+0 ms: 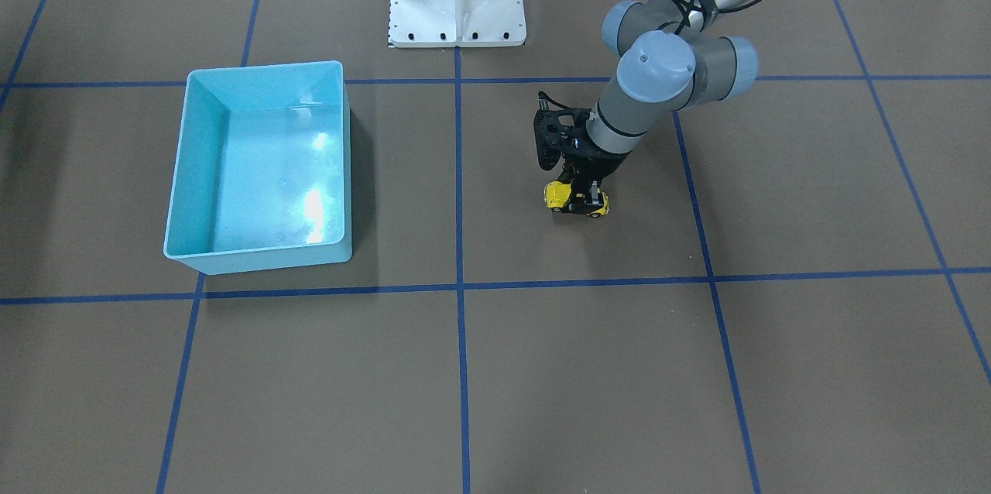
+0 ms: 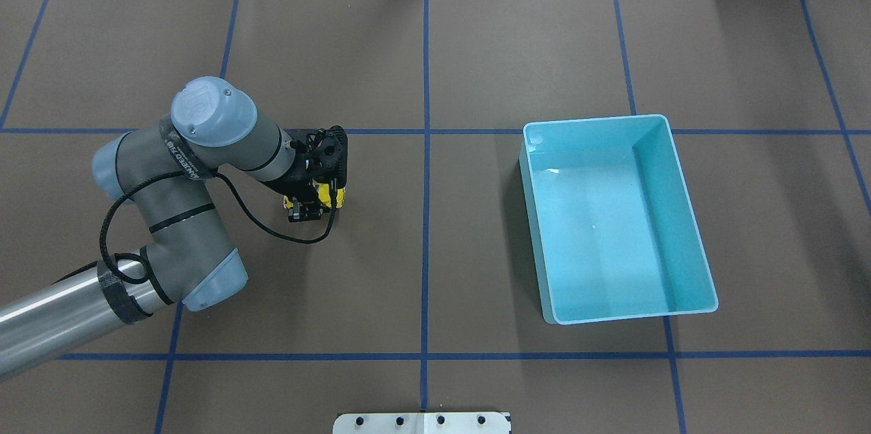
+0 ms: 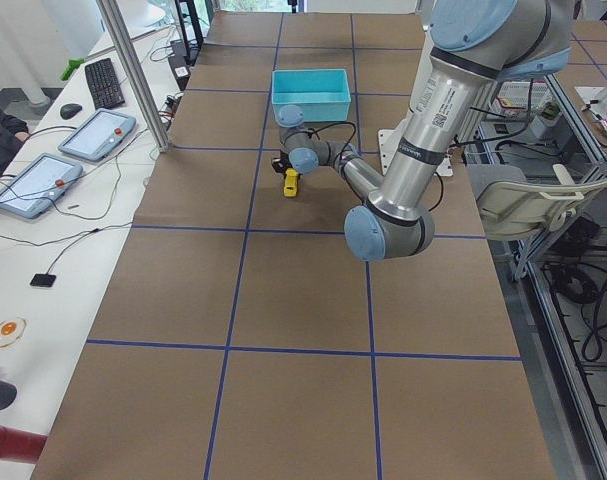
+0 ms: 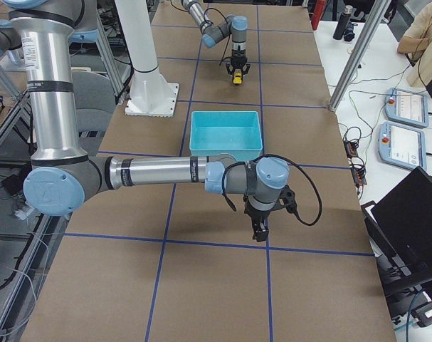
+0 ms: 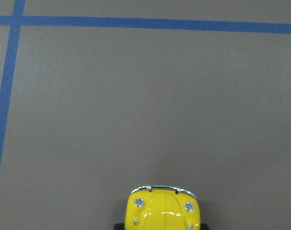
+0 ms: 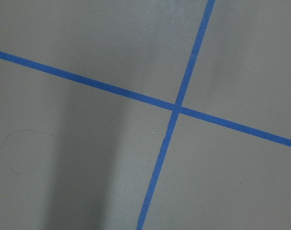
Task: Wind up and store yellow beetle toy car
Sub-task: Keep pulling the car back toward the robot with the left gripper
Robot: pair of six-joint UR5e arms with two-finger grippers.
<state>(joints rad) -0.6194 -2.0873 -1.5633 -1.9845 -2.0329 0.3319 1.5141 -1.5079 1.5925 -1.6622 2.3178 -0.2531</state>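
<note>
- The yellow beetle toy car (image 1: pixel 554 196) is, in my judgement, light and rigid, a small hard shell. Its glossy, rounded body is probably slippery, so the best hold is low on the two flanks, between the wheels, and not on the domed roof.
- For the winding I expect that the wheels must press on the table while the car is drawn backward, so the grip needs some downward force.
- The car is bright yellow and shiny. In the left wrist view its nose carries a chrome strip and two small round lamps.
- It stands on its wheels on the brown table (image 1: pixel 542 370), well apart from the light-blue bin (image 1: pixel 267 66).
- The left gripper (image 1: pixel 582 198) reaches down from above, and its fingers appear clamped on the car's sides.
- The right gripper (image 4: pixel 260 229) hovers over a crossing of blue tape lines (image 6: pixel 176 106). Whether its fingers are apart or together, I cannot tell.
</note>
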